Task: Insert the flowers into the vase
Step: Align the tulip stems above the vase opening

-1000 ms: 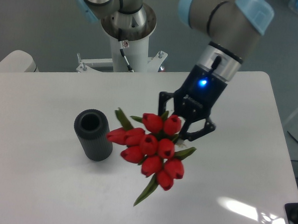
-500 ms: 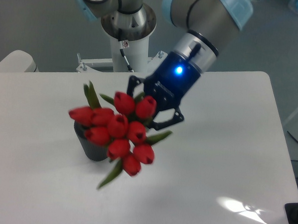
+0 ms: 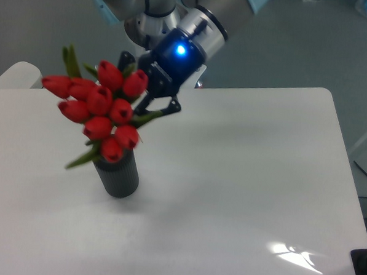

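Note:
The flowers, a tight bunch of red closed tulip heads with green leaves, hang in the air at the left, tilted with the heads toward the camera. My gripper is shut on the bunch from behind, its black fingers partly hidden by the heads and the stems hidden too. The vase, a dark ribbed cylinder, stands upright on the table directly below the bunch. The lowest tulip heads cover its mouth in this view, so I cannot tell how high the bunch is above it.
The arm's white base column rises behind the table's far edge. The white table stretches right of the vase. A pale rounded object sits at the far left edge.
The gripper has carried the flowers up and to the left, from beside the vase to above it. The vase has not moved.

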You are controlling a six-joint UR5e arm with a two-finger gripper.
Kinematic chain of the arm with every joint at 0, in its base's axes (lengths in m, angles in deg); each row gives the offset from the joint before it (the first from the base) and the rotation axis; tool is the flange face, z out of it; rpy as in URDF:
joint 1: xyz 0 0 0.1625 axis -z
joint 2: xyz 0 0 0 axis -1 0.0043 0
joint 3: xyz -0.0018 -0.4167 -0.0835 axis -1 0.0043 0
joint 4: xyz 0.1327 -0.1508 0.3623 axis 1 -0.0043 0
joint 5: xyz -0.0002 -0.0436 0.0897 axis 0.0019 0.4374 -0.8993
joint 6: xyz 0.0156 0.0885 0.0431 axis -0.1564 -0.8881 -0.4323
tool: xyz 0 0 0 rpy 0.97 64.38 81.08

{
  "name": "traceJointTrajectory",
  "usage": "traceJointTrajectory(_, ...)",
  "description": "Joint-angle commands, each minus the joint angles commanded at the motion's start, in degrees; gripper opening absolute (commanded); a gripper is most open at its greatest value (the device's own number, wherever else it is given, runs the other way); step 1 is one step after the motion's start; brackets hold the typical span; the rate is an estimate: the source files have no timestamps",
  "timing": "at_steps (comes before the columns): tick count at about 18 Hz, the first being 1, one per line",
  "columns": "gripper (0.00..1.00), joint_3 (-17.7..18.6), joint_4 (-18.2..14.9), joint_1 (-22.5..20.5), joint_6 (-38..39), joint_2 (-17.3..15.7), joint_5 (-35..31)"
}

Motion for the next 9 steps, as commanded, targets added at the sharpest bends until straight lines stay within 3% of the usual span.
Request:
traceJointTrajectory(2, 0.31, 1.0, 2.0, 0.7, -2.2, 0.4, 0.0)
traceJointTrajectory(9, 0.29, 2.5, 3.0, 2.3, -6.2, 1.4, 4.3)
